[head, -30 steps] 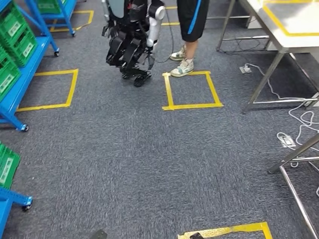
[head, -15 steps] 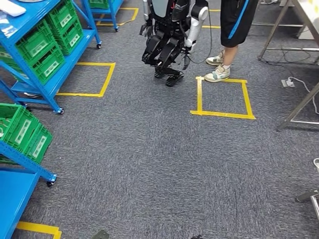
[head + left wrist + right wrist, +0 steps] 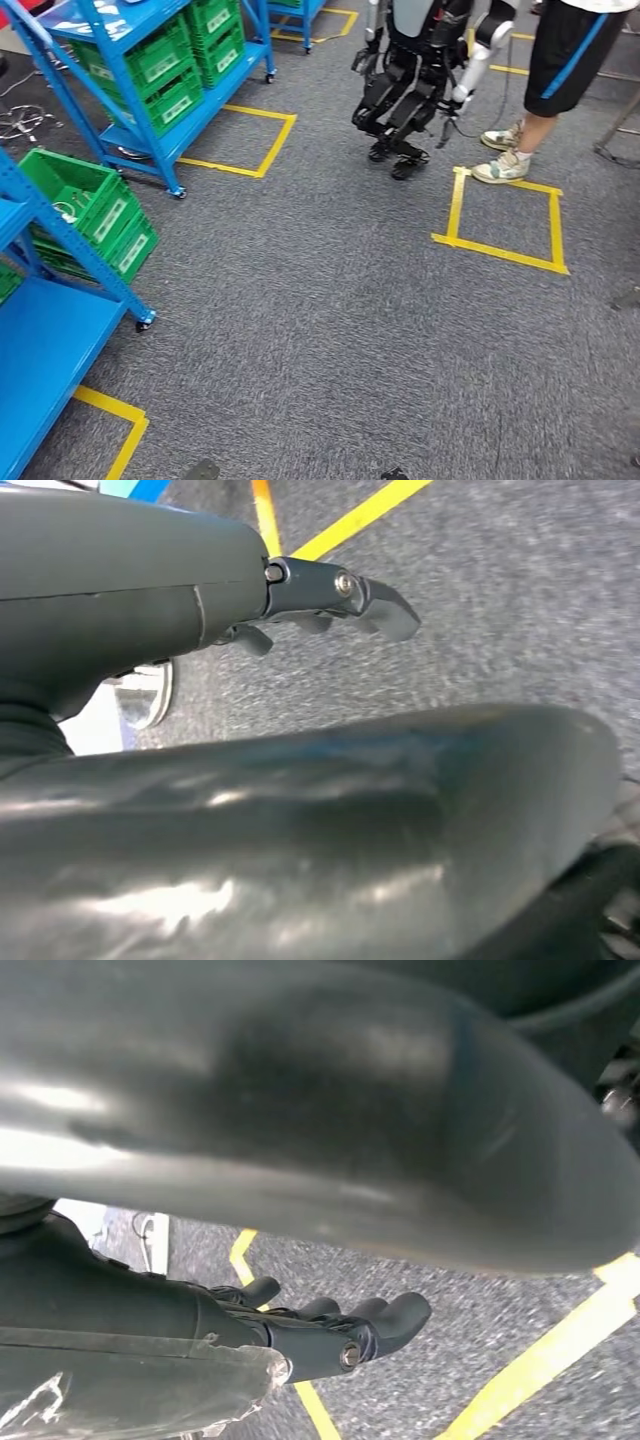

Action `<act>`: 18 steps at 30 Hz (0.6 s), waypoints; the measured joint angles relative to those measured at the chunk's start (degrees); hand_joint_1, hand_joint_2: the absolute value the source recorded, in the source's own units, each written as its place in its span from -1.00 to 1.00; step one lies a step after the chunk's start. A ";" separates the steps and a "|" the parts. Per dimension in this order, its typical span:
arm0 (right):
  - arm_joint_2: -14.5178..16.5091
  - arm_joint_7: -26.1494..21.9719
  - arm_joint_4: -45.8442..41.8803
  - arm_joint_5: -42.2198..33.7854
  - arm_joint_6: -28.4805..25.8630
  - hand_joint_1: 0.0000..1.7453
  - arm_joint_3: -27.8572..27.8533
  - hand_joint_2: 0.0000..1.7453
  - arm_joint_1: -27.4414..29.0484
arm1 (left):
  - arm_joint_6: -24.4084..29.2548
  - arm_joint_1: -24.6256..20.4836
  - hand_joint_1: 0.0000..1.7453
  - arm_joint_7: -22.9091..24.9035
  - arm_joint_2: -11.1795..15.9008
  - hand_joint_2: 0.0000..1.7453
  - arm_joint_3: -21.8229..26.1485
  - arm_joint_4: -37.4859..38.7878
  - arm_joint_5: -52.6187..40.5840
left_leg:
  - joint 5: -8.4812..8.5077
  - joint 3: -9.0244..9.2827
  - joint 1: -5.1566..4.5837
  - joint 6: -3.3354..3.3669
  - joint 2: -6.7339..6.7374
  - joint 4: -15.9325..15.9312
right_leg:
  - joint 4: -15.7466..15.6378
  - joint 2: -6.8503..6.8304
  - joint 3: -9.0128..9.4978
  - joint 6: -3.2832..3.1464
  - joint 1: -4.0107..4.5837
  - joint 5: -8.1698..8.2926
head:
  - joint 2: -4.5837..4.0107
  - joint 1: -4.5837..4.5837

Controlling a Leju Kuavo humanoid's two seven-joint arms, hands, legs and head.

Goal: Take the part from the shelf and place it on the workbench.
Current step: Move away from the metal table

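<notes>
Two blue shelves on wheels stand on the left in the head view. The far shelf point(image 3: 162, 135) carries green bins point(image 3: 162, 65). On the floor between the shelves is a green bin point(image 3: 83, 195) with something small and pale in it; I cannot tell what it is. In the left wrist view my left hand point(image 3: 324, 585) hangs over the carpet, fingers stretched out, holding nothing. My right hand point(image 3: 332, 1335) hangs the same way in the right wrist view, fingers straight and bare.
Another black humanoid robot point(image 3: 411, 80) stands ahead at the back, a person point(image 3: 562, 50) in black shorts beside it. Yellow tape squares point(image 3: 502, 215) mark the grey carpet; one point(image 3: 241, 140) lies by the far shelf, and a tape corner point(image 3: 113, 415) by the near shelf.
The camera has swung left: the whole scene slid right, the table legs and cables left the picture, and the blue shelves with green bins came further in on the left.
</notes>
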 joint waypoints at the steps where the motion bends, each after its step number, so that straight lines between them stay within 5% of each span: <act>1: 0.00 -0.01 0.00 0.01 0.00 -1.00 0.00 -1.00 -0.03 | 0.02 0.06 -1.00 0.02 0.03 -1.00 0.01 0.00 -0.04 | 0.16 0.01 0.18 0.31 -0.73 -0.09 | 1.35 1.31 -0.50 0.34 -0.17 -0.98 | 0.00 0.10; 3: 0.00 -0.02 0.00 0.02 0.01 -1.00 0.00 -1.00 0.09 | 0.02 -0.04 -1.00 0.07 0.02 -1.00 0.03 0.00 -0.13 | 0.37 -0.07 0.41 0.81 -2.26 -0.16 | 7.81 4.85 -3.28 0.91 -0.47 -4.46 | 0.00 0.34; 5: 0.00 0.04 0.00 0.03 0.02 -1.00 0.00 -1.00 0.33 | -0.02 -0.10 -1.00 0.08 -0.07 -1.00 0.03 0.00 -0.26 | 0.46 -0.19 0.43 1.01 -3.99 -0.15 | 15.12 6.24 -6.84 1.09 -0.58 -7.27 | 0.00 0.43; 6: -0.01 0.08 0.00 0.05 0.01 -1.00 0.00 -1.00 0.39 | -0.03 -0.01 -1.00 0.08 -0.08 -1.00 0.04 0.00 -0.32 | 0.50 -0.20 0.44 0.98 -4.87 -0.13 | 16.37 6.41 -7.63 1.09 -0.61 -7.17 | 0.00 0.46; 8: -0.02 0.14 0.00 0.12 0.00 -1.00 0.00 -1.00 0.37 | -0.03 0.15 -1.00 0.08 -0.07 -1.00 0.05 0.00 -0.40 | 0.61 -0.15 0.52 0.77 -6.57 -0.10 | 11.98 6.96 -5.87 0.97 -0.76 -3.81 | 0.00 0.48; 10: -0.01 0.14 0.00 0.16 0.01 -1.00 0.01 -1.00 0.30 | -0.03 0.11 -1.00 0.08 -0.07 -1.00 0.05 0.00 -0.45 | 0.73 -0.26 0.56 0.33 -8.15 0.04 | 3.97 9.45 -2.23 0.90 -1.18 -0.30 | 0.00 0.52; 12: 0.00 0.15 0.00 0.19 0.01 -1.00 0.01 -1.00 0.27 | -0.03 0.07 -1.00 0.08 -0.06 -1.00 0.06 0.00 -0.47 | 1.00 -0.64 0.59 -0.38 -9.41 0.04 | 0.21 11.17 -0.49 0.51 -1.34 0.61 | 0.00 0.55; 14: 0.01 0.20 0.00 0.21 0.00 -1.00 0.01 -1.00 0.24 | -0.03 0.32 -1.00 0.08 0.00 -1.00 0.07 0.01 -0.48 | 1.43 -0.99 0.80 -1.20 -10.43 -0.27 | -0.09 10.28 -0.34 -0.36 -1.16 0.80 | 0.00 0.55; 16: 0.02 0.23 0.00 0.24 -0.01 -1.00 0.00 -1.00 0.21 | -0.03 0.58 -1.00 0.09 0.10 -1.00 0.08 0.02 -0.48 | 0.56 -1.74 0.75 -1.78 -8.90 0.82 | -0.48 9.01 -0.27 -1.23 -1.16 1.23 | 0.00 0.32; 18: 0.02 0.22 0.00 0.28 0.00 -1.00 0.00 -1.00 0.26 | -0.03 0.49 -1.00 0.10 0.10 -1.00 0.08 0.02 -0.48 | -2.80 -4.37 0.55 -2.10 -5.64 6.25 | -0.78 7.48 -0.30 -1.77 -1.08 1.44 | 0.00 -0.15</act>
